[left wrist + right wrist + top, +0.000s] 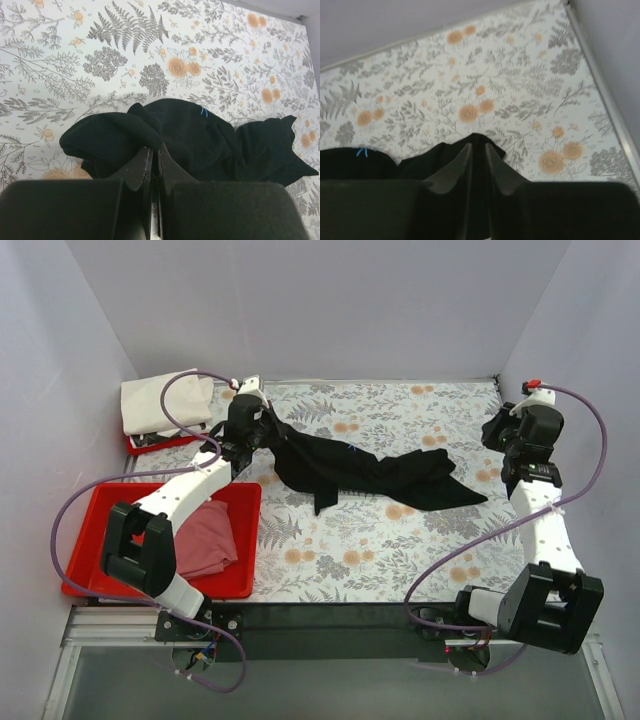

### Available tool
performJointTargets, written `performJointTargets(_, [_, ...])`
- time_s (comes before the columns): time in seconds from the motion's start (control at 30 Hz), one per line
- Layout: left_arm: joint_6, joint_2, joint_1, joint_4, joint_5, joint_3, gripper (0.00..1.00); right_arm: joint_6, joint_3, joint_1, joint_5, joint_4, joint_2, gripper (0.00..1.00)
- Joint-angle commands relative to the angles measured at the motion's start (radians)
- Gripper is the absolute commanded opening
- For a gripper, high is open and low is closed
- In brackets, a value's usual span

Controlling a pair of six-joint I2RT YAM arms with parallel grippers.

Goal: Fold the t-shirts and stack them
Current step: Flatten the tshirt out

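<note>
Black shirt (370, 472) lies stretched across the table (400, 560). Its left end is pinched between the closed fingers of the left gripper (154, 149). Its right end lies on the table, clear of the raised right gripper (477, 147), whose fingertips are nearly together.

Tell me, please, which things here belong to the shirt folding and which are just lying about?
Job: black shirt, pinched by the left gripper; pink shirt; cream shirt.
Lying about: near red tray; far red tray; flowered table cover.
</note>
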Motion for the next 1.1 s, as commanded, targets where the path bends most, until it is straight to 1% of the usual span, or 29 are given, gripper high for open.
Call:
performJointTargets(0.0, [0.006, 0.005, 0.007, -0.02, 0.039, -0.016, 0.0, 0.016, -0.052, -0.004, -0.083, -0.036, 0.086, 0.19])
performJointTargets(0.13, [-0.003, 0.017, 0.007, -0.004, 0.053, -0.042, 0.0, 0.039, -0.078, 0.003, -0.091, 0.018, 0.183, 0.39])
performJointTargets(0.27, [-0.007, 0.031, 0.007, 0.013, 0.053, -0.058, 0.0, 0.051, -0.045, 0.034, -0.039, 0.021, 0.298, 0.42])
performJointTargets(0.3, [-0.009, 0.04, 0.007, 0.013, 0.053, -0.058, 0.0, 0.056, -0.038, 0.039, -0.017, 0.021, 0.318, 0.43])
performJointTargets(0.37, [-0.009, 0.048, 0.007, 0.014, 0.053, -0.058, 0.0, 0.071, -0.025, 0.046, -0.011, 0.055, 0.356, 0.43])
performJointTargets(0.4, [-0.008, 0.055, 0.007, 0.016, 0.082, -0.056, 0.0, 0.076, -0.017, 0.048, -0.008, 0.061, 0.396, 0.42])
performJointTargets(0.57, [-0.003, 0.075, 0.006, 0.016, 0.087, -0.058, 0.0, 0.094, 0.011, 0.055, 0.007, 0.098, 0.502, 0.41])
performJointTargets(0.77, [0.0, 0.08, 0.007, 0.016, 0.087, -0.061, 0.0, 0.103, 0.026, 0.072, 0.064, 0.102, 0.546, 0.42])
performJointTargets(1.07, [0.006, 0.059, 0.007, 0.007, 0.081, -0.068, 0.0, 0.106, 0.043, 0.095, 0.076, 0.132, 0.638, 0.43])
